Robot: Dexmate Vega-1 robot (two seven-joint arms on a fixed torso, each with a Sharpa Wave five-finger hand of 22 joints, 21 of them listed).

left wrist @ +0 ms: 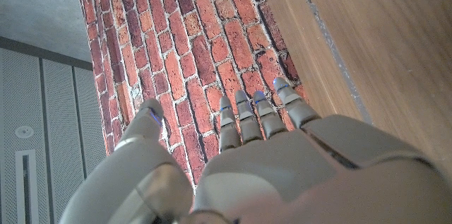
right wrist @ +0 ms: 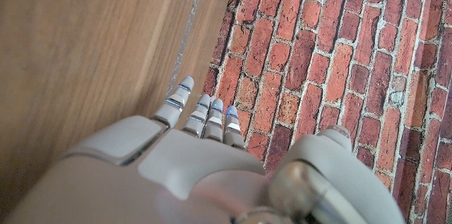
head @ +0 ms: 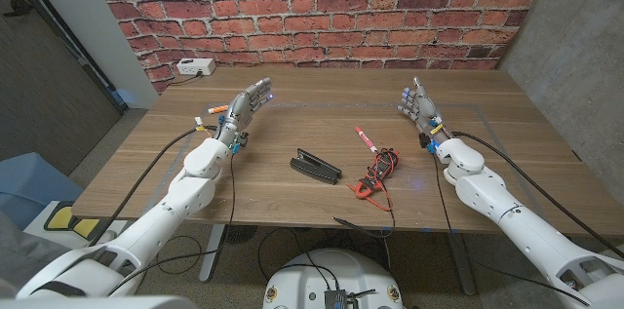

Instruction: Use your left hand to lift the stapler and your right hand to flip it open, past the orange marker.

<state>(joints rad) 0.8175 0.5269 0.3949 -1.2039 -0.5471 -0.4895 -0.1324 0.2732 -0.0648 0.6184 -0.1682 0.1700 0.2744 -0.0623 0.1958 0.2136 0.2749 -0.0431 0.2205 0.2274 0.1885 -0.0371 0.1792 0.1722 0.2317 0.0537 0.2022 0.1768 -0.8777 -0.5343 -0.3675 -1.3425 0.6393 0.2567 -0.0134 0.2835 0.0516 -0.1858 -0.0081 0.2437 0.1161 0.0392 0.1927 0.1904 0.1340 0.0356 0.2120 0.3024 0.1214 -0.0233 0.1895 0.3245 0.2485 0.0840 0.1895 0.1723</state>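
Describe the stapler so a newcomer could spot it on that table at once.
Start at the wooden table in front of the brick wall and look to its middle, between the two robot arms. The stapler lies there, a slim black bar set at a slant. Unlike the red marker and the red-and-black tangle to its right, it is wholly black and straight.

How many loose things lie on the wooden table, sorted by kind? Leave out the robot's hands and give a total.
Staplers: 1, the black stapler
Markers: 2, the red marker and the orange marker
Clamp meters: 1, the red and black clamp meter
White boxes: 1, the white box
Total: 5
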